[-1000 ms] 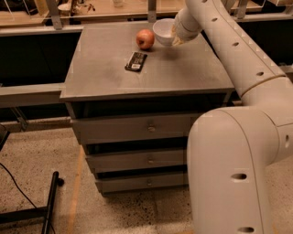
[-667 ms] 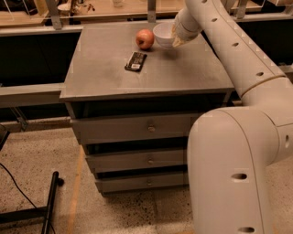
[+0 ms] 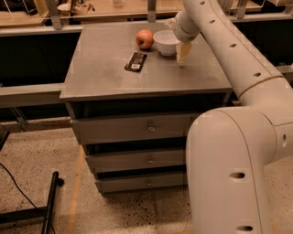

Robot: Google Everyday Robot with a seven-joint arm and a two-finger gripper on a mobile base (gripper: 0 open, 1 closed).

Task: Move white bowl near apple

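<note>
The white bowl stands upright on the grey cabinet top, at the back, just right of the apple. The apple is red-orange and sits a narrow gap from the bowl's left rim. My gripper hangs from the white arm at the bowl's right side, its pale tip pointing down at the top. Its open fingers are either side of the bowl's right part.
A flat black packet lies in front of the apple. The cabinet has three drawers below. My arm's large white body fills the right foreground. A counter with clutter runs behind. A black stand lies on the floor at left.
My gripper has come away from the bowl's right rim, opening wide but barely moving. The bowl stays beside the apple. The apple and packet have not moved.
</note>
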